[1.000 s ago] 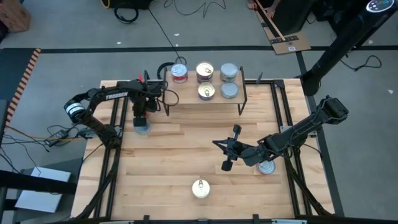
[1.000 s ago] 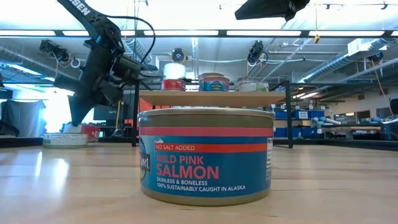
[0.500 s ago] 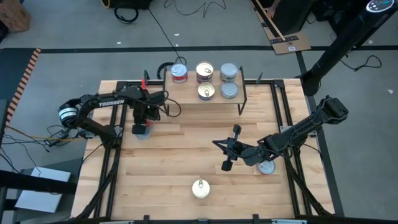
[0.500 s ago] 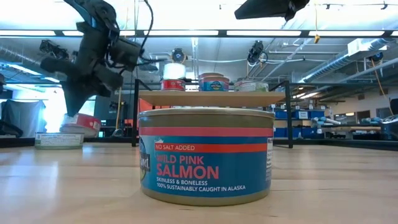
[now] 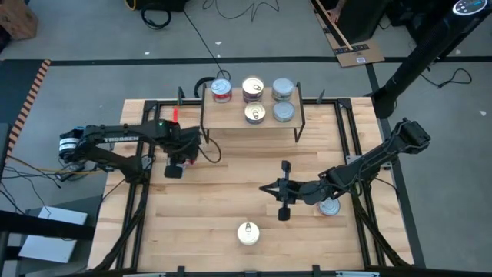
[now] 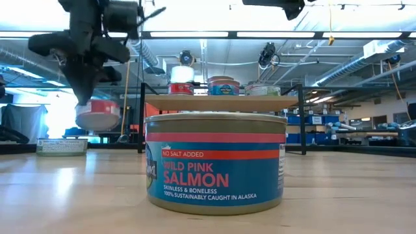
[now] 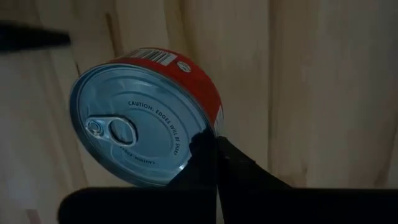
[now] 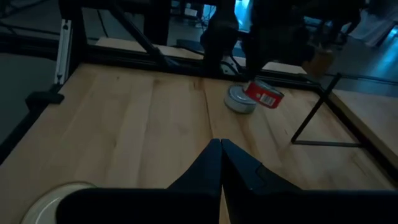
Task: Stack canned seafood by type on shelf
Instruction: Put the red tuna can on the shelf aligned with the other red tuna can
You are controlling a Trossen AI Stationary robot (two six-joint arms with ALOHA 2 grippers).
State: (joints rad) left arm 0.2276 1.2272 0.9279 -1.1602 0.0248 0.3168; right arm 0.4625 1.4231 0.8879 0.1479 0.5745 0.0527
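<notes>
A robotics lab or workshop: long ceiling strip lights point(image 6: 195, 34), exposed ducts, a grey concrete floor point(image 5: 77, 92) with loose cables point(image 5: 238, 9), and blue storage bins point(image 6: 325, 123) behind.

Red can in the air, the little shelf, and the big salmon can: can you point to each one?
red can point(image 7: 146, 118): left wrist view, on its silvery pull-tab lid.
shelf point(image 5: 231, 117): high view, on bare board.
salmon can point(image 6: 214, 166): low view, on its blue label.

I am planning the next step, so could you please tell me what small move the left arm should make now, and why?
Probably carry the red-sided can toward the shelf. The left claw holds it clear of the table, and another red can sits at the shelf's left end.
</notes>
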